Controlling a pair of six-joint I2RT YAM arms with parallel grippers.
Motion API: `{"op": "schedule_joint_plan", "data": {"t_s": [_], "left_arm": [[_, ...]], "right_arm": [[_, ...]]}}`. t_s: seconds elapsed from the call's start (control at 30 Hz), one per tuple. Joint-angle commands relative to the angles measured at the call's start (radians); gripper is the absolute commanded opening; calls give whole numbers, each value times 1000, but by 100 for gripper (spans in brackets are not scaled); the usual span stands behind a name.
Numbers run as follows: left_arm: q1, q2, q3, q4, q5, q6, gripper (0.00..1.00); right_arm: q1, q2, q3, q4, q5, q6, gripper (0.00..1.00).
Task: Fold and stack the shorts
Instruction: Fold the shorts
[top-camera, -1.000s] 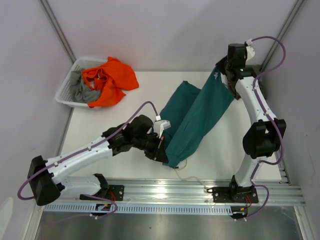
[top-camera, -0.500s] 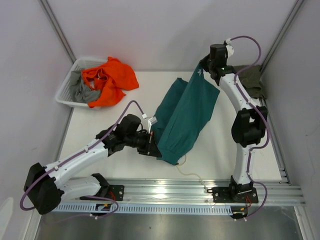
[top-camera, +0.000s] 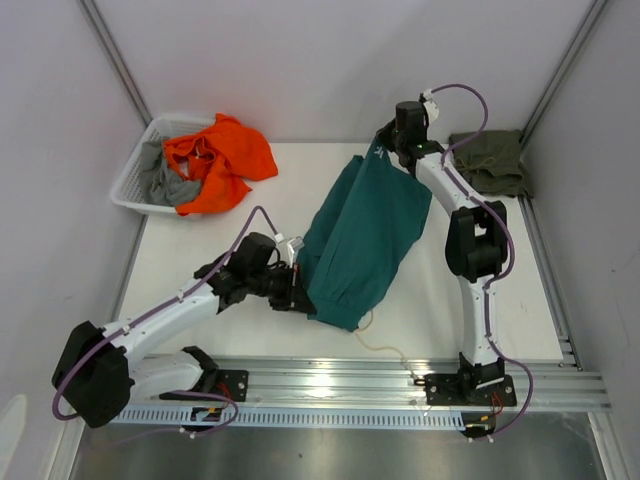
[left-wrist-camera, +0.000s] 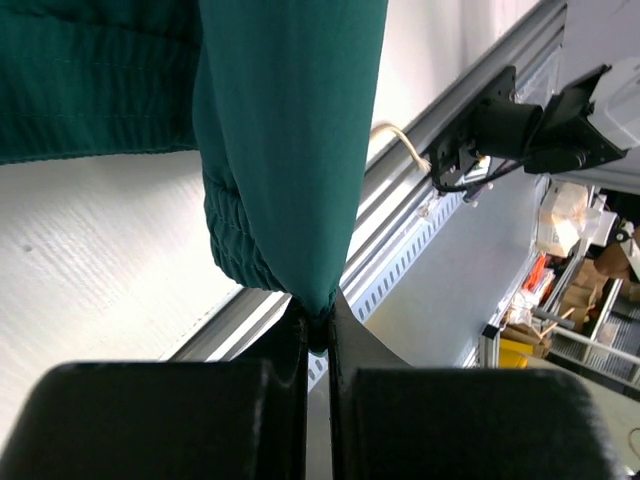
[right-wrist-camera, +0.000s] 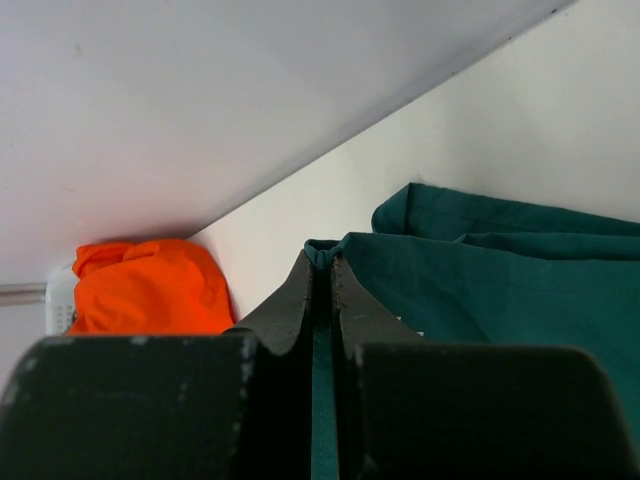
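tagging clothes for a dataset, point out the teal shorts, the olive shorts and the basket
teal shorts (top-camera: 365, 235), top view, middle of the cloth
olive shorts (top-camera: 487, 160), top view, centre of the cloth
basket (top-camera: 128, 180), top view, left wall

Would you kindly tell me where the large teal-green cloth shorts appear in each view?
Top external: teal-green cloth shorts, centre, stretched diagonally.
Left wrist: top centre, pinched by left claw.
Right wrist: lower right, edge pinched by right claw.
Shared landmark: white table.
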Motion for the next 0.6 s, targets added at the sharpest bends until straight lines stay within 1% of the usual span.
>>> {"op": "schedule_joint_plan", "data": {"t_s": [0.0, 0.2, 0.4, 0.43, 0.57], "left_arm": [[40, 17, -4, -55, 52, 17, 1], [127, 52, 46, -130, 77, 77, 0], [187, 101, 163, -217, 91, 126, 1], [193, 109, 167, -222, 94, 126, 1], [227, 146, 172, -231, 100, 120, 1]], "right_arm": [[2, 30, 67, 143, 91, 15, 0], [5, 75, 73, 168, 116, 49, 0], [11, 126, 107, 169, 121, 65, 0], [11, 132, 109, 207, 119, 70, 0], [14, 168, 129, 223, 121, 90, 0]]}}
